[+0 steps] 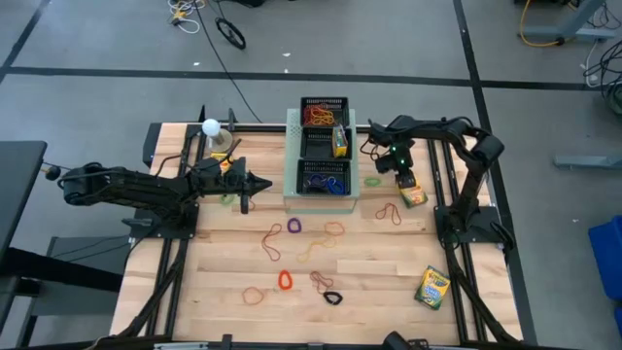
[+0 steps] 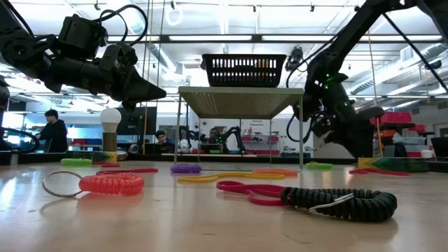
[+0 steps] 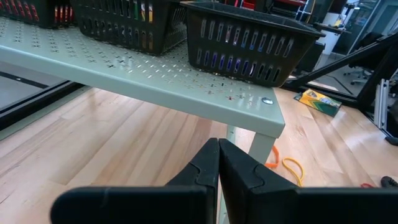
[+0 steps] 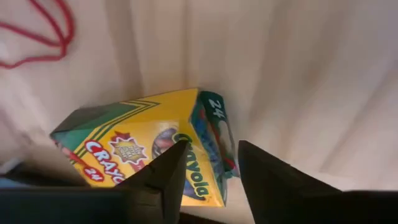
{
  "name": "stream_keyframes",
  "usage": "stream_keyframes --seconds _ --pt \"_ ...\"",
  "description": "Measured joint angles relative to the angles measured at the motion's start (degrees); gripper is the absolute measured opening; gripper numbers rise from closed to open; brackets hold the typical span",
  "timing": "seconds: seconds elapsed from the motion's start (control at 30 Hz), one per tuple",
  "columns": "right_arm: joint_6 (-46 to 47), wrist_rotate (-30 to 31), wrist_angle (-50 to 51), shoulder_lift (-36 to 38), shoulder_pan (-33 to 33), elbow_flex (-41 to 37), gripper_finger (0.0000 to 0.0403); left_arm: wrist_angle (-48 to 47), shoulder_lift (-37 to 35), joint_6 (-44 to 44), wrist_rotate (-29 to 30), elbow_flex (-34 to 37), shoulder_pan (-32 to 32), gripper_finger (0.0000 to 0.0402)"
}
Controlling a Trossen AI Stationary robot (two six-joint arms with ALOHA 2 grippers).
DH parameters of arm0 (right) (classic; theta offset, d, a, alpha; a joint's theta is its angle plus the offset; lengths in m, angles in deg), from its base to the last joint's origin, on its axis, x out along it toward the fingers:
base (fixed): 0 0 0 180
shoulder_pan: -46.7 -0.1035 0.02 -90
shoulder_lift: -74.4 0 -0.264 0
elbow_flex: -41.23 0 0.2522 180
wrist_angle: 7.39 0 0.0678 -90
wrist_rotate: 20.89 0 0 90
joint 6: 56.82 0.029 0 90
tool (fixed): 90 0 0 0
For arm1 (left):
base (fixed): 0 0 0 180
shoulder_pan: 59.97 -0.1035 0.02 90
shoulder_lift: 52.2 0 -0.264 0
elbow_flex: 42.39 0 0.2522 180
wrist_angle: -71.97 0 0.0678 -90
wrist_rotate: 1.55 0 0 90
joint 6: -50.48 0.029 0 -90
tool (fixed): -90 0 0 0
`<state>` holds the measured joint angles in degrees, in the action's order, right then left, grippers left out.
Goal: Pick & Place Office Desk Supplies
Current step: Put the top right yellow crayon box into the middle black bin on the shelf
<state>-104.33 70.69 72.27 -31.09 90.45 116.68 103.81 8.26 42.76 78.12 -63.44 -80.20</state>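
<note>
Right tool [image 4: 208, 171] sits low over a crayon box [image 4: 149, 152], fingers [image 4: 165, 171] partly apart, one on the box's yellow face, the other off its end flap. Not gripping; I can't tell if it's about to close or has just let go.

In the high view the right tool [image 1: 400, 167] is right of centre, beside the pale-green stand [image 1: 292, 199], and the box [image 1: 412, 192] lies on the table [image 1: 233, 311] just below it.

To grasp: centre the fingers across the box's narrow width, drop a bit lower, then close. As they stand they are offset toward one end, so the box would likely twist.

The box lies flat, long axis running diagonally from upper left to lower right in the high view, printed face up.

A second crayon box [image 1: 432, 287] lies lower right. Left tool [image 3: 217, 168] is fully shut and empty, hovering left of the stand.
</note>
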Motion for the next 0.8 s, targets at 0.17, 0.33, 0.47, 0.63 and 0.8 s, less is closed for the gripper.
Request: stream_keyframes --seconds 0.17,0.33,0.47,0.63,0.8 --pt "0.2 -0.6 0.8 0.2 0.5 -0.1 0.0079 0.0 0.0 0.0 0.0 0.0 0.0 0.0014" --pt "3.6 -2.0 1.1 0.2 2.4 0.3 0.0009 0.0 0.0 0.0 0.0 0.0 0.0 0.0014" --pt "10.1 -4.8 1.0 0.2 4.4 1.8 0.0007 0.0 0.0 0.0 0.0 0.0 0.0 0.0014" --pt "18.5 -7.0 1.2 0.1 6.4 3.3 0.0003 0.0 0.0 0.0 0.0 0.0 0.0 0.0014" --pt "29.6 -8.5 2.7 0.2 7.4 3.4 0.0002 0.0 0.0 0.0 0.0 0.0 0.0 0.0014"
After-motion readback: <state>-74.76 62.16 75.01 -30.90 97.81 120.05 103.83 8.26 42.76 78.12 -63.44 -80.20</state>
